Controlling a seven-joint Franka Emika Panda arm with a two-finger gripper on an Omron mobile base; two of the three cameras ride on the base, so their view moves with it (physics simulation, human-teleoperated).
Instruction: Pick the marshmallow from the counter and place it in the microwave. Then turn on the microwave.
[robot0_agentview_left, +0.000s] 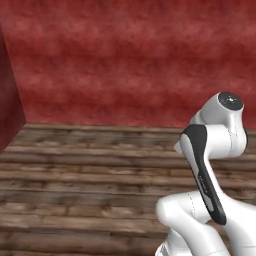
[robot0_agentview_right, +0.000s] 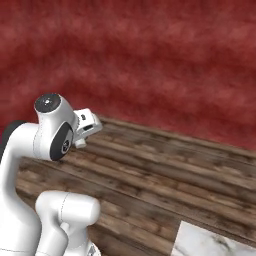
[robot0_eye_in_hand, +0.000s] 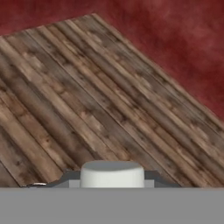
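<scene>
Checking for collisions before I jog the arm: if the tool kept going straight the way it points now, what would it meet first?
Probably the wooden plank floor, which lies ahead in the hand view, with the red wall beyond it. Nothing else shows in that line, though depth is hard to judge.

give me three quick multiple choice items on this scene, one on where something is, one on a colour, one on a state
1. Where does the marbled counter corner show in the right base view?
A. lower right
B. upper left
C. centre

2. What colour is the wall behind the floor?
A. pale blue
B. dark red
C. white

3. What lies in front of the hand camera?
A. an open microwave
B. a full sink
C. bare wooden planks

Key:
1 A, the white-grey counter pokes in at the lower right corner.
2 B, the wall is mottled dark red.
3 C, the hand view looks over the wooden floor, with nothing lying on it.
</scene>
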